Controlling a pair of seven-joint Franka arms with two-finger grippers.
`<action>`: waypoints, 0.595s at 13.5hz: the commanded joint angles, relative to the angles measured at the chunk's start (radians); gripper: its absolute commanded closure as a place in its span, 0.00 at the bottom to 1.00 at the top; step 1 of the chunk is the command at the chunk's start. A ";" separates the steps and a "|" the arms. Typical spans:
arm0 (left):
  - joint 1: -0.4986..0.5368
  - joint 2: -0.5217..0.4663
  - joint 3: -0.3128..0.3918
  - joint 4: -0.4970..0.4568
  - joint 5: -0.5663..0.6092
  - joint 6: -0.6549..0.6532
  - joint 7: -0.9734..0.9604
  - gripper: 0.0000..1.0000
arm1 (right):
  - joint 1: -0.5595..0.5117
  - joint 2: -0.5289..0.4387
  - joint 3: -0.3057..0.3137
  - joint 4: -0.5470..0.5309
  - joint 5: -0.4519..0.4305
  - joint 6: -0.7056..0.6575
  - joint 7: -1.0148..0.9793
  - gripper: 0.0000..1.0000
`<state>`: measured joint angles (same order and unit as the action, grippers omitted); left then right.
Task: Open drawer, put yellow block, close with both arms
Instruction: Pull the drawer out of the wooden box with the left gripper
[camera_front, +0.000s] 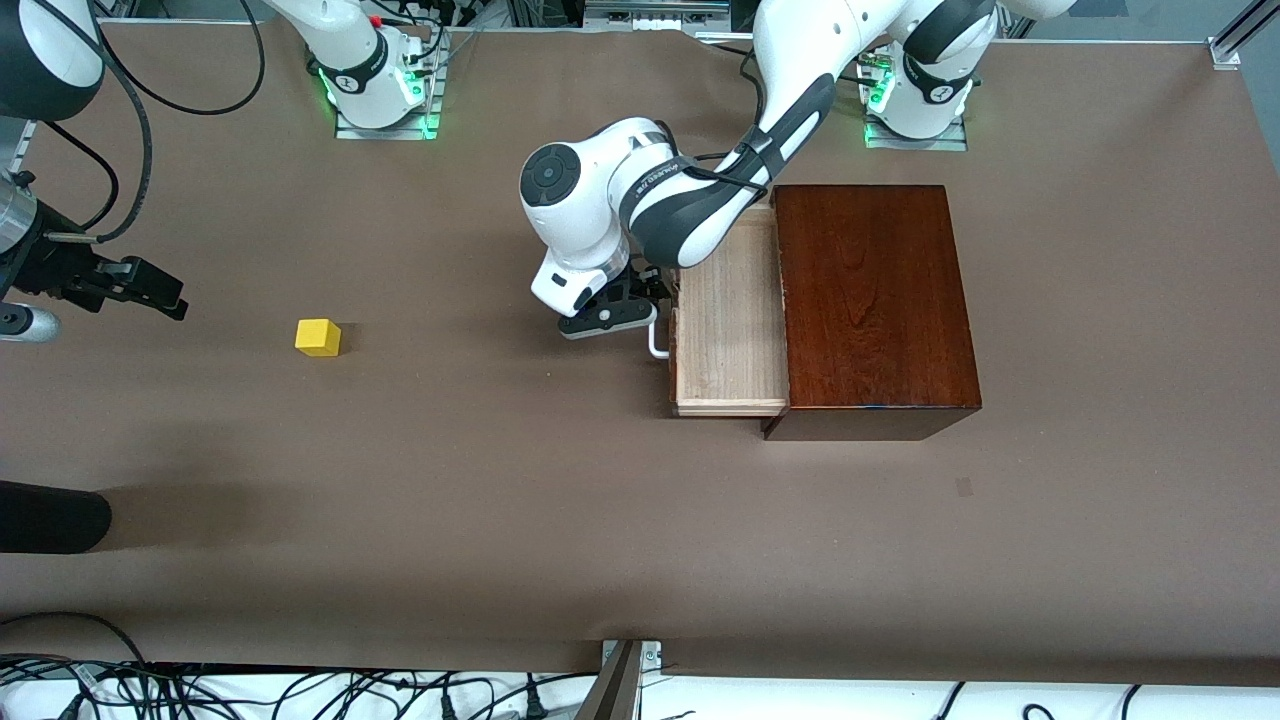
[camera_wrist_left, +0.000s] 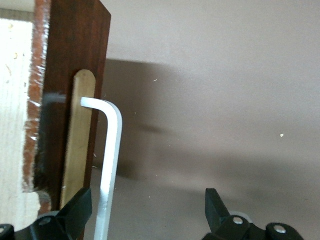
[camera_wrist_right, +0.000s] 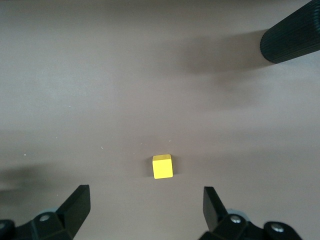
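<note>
1. The drawer stands pulled out of the dark wooden box, toward the right arm's end of the table; its pale tray lies bare.
2. The left gripper sits at the drawer's front, fingers spread wide; in the left wrist view the white handle lies between them, just beside one finger, ungripped.
3. The yellow block rests on the table toward the right arm's end, well apart from the drawer.
4. The right gripper hangs near that end's edge, fingers wide and empty, the block ahead of them in its wrist view.
5. A black ribbed cylinder shows in the right wrist view.
</note>
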<state>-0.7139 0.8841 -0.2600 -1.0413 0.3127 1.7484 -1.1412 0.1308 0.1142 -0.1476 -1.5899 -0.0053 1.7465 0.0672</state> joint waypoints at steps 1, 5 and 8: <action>-0.003 -0.022 0.004 0.029 -0.007 -0.078 0.011 0.00 | 0.001 0.001 0.000 0.007 -0.008 -0.010 0.003 0.00; 0.005 -0.114 -0.011 0.029 -0.021 -0.136 0.009 0.00 | 0.001 0.001 0.002 0.007 -0.008 -0.010 0.006 0.00; 0.074 -0.195 -0.008 0.027 -0.085 -0.147 0.024 0.00 | 0.001 0.001 0.002 0.007 -0.010 -0.012 0.006 0.00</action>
<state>-0.7003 0.7492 -0.2634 -1.0068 0.2826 1.6256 -1.1410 0.1309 0.1143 -0.1476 -1.5902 -0.0053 1.7464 0.0672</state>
